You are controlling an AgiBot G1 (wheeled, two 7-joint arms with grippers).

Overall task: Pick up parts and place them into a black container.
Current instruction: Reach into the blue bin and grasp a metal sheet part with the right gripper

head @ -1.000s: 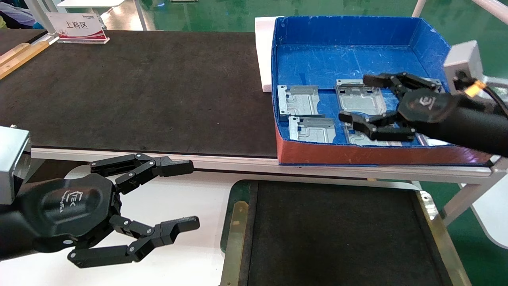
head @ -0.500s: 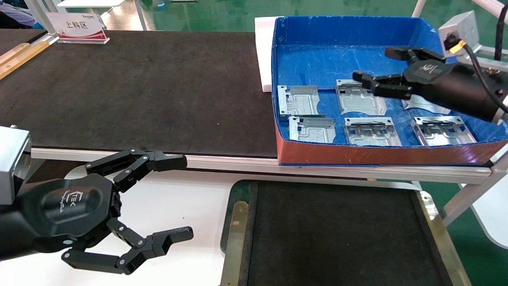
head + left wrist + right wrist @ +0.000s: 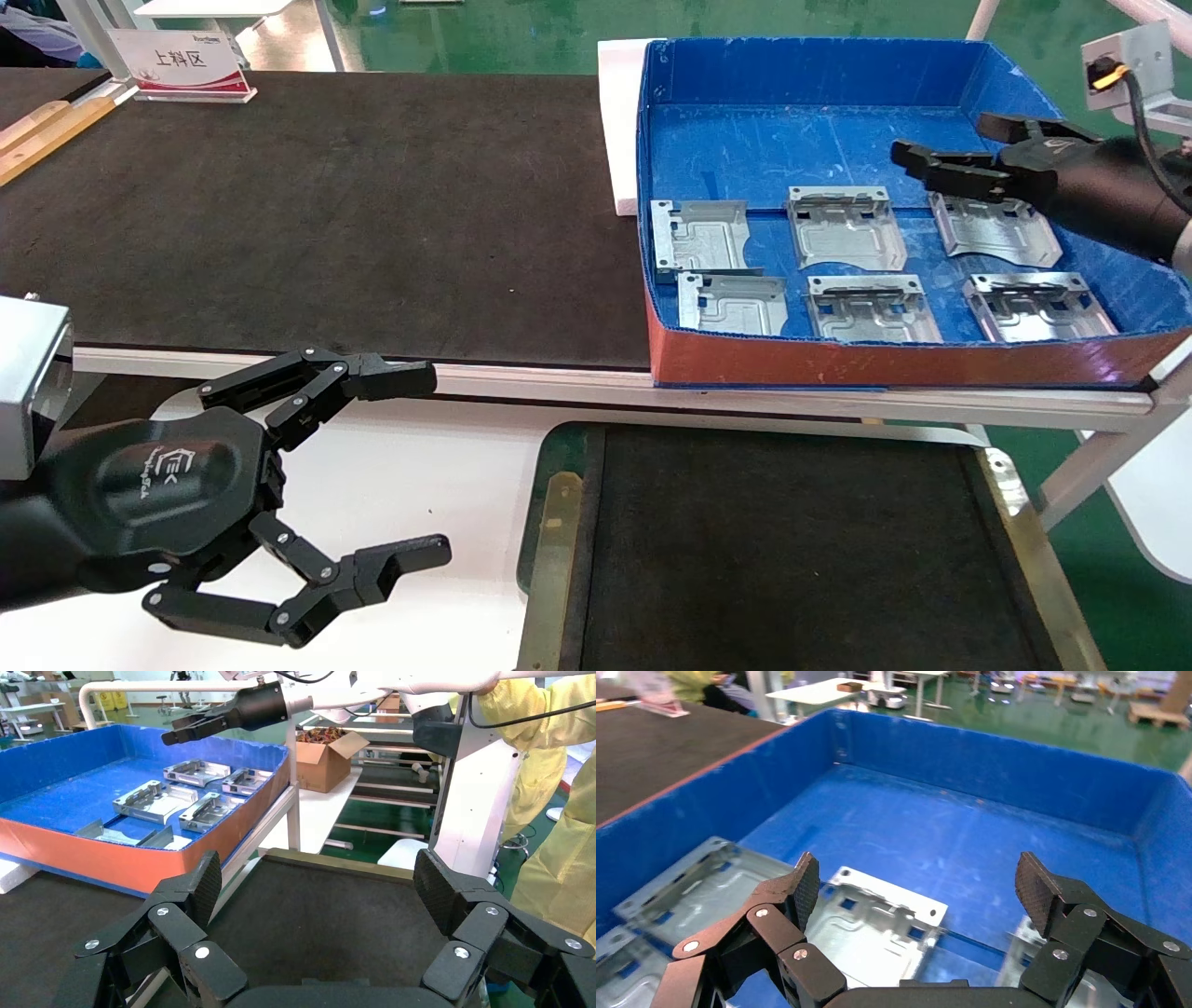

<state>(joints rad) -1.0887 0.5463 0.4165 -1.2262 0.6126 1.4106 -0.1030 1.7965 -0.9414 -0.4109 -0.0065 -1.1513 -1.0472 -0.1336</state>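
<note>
Matte black flooring is filling the tray (image 3: 801,550) nearest the robot, its green rim carrying brass strips (image 3: 549,568); nothing is lying in it. Beside it, over a white surface (image 3: 410,466), the left gripper (image 3: 424,466) is hanging with its fingers spread wide, holding nothing; an embossed logo is showing on its housing, too small to read. Beyond the tray a pale metal rail (image 3: 838,401) is edging the table, and a wide black mat (image 3: 326,214) is covering the table's left part. To the right of the mat a blue box (image 3: 838,84) is sitting with an orange-red front wall, a white block (image 3: 616,121) touching its left side. Six parts (image 3: 871,308) are lying flat on the box floor in two rows of three. The right gripper (image 3: 959,149) is hovering over the far right part (image 3: 996,233), its fingers apart and empty, not touching any plate. At the far left corner a white sign (image 3: 182,61) is standing, reading 上料区, with a red band below. In the left wrist view a cardboard carton (image 3: 323,759) and someone in yellow clothing (image 3: 555,811) are showing past the table.
</note>
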